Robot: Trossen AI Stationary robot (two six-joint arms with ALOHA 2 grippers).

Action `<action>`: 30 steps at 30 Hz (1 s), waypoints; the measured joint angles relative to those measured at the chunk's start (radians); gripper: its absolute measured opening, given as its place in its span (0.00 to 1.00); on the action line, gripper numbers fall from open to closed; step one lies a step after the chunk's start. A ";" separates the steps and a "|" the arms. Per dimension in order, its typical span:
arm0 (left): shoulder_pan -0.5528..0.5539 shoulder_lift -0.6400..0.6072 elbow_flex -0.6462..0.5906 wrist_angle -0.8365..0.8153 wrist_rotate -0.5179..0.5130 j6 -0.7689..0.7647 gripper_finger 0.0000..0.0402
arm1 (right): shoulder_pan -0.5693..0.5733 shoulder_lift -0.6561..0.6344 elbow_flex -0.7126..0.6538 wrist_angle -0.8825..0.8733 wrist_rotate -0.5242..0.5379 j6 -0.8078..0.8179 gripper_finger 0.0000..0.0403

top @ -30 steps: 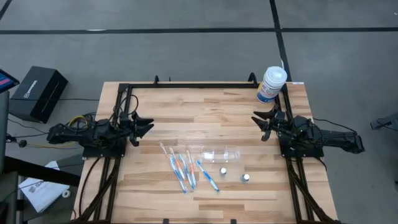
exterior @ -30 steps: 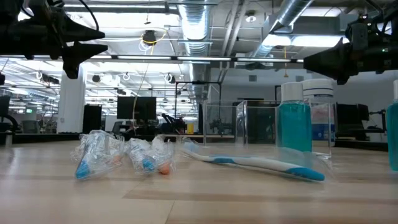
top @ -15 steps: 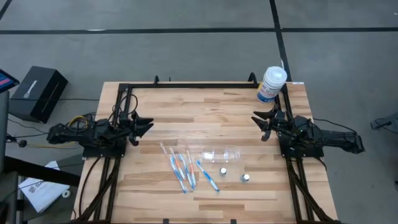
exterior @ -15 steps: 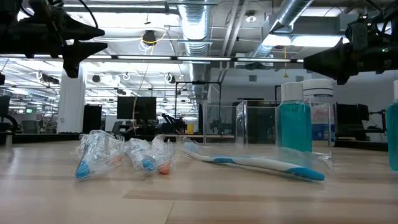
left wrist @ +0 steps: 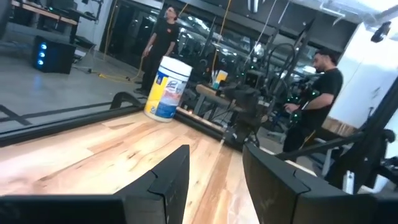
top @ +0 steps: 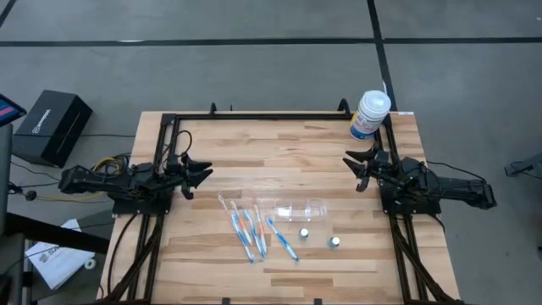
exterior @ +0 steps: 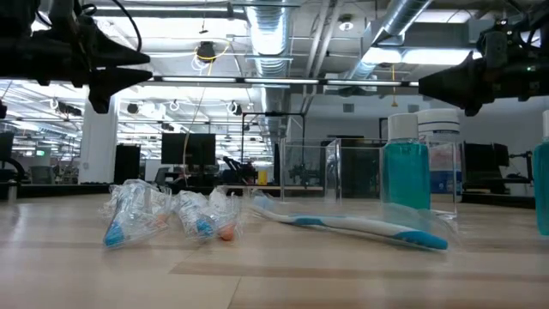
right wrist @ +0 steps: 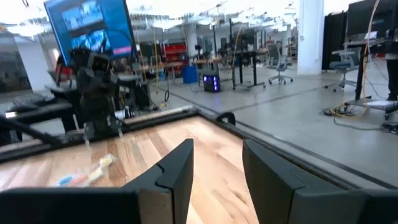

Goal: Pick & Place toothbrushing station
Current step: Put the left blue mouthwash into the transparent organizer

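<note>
One toothbrushing station (top: 301, 209), clear, long axis left-right, cup end right.

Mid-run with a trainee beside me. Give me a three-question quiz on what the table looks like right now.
1. True or false: the left gripper is holding the toothbrushing station.
2. Which item stands at the table's far right corner? A) white canister B) toothbrushes C) a small bottle
3. Fill in: the toothbrushing station lies closer to the ___ gripper.

Key
1. False. Both grippers are open and empty, raised near their own sides of the table.
2. A.
3. Right.
</note>
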 joint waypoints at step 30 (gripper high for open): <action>0.002 0.340 0.056 0.913 0.215 -0.073 0.36 | 0.019 0.000 0.002 0.663 0.003 0.436 0.32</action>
